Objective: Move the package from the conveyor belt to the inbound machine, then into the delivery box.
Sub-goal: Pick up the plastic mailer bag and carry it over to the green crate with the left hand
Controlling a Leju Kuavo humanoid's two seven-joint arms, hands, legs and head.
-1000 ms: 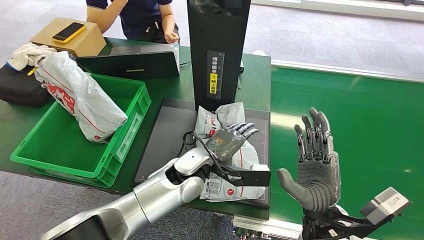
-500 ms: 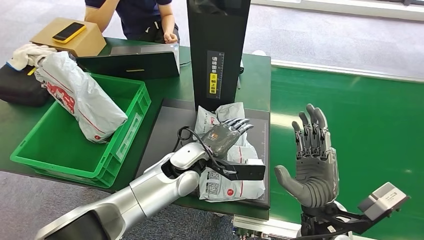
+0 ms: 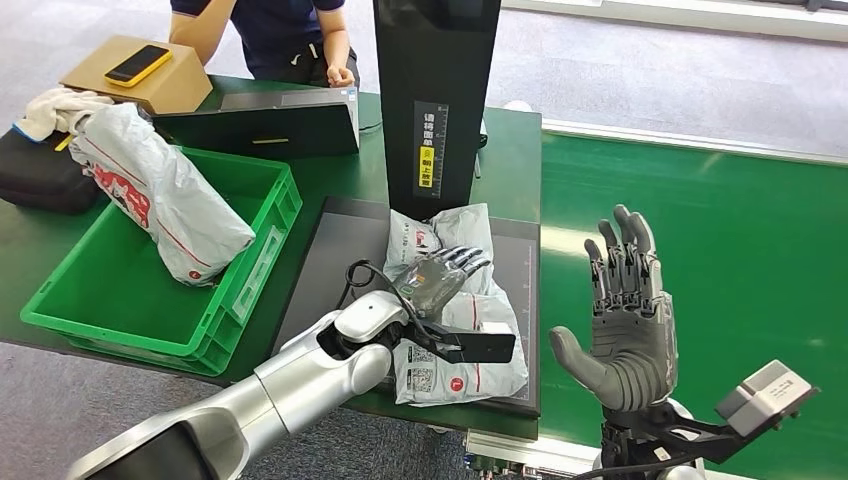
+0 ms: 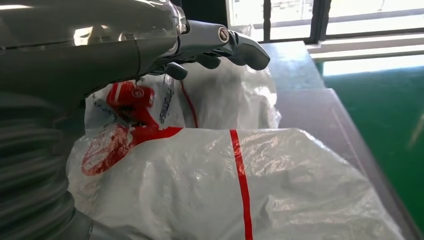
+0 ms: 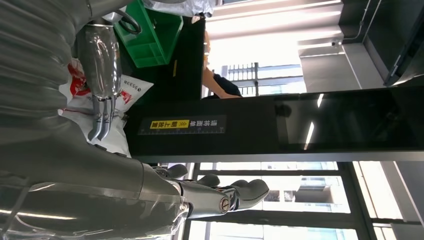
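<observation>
Fingers of the left hand (image 3: 437, 283) lay spread over the package (image 3: 455, 330), gripping nothing; the right hand (image 3: 625, 335) stood open, empty. Soft, slick and likely light, the bag on the inbound machine's plate (image 3: 340, 270) looked best gathered mid-body — near the plate's front edge.

Two white packages (image 3: 455, 330) (image 3: 165, 190), one green crate (image 3: 250, 290), one black scanner tower (image 3: 437, 100), one yellow phone (image 3: 137, 63), two robot hands (image 3: 440, 280) (image 3: 625, 320)
</observation>
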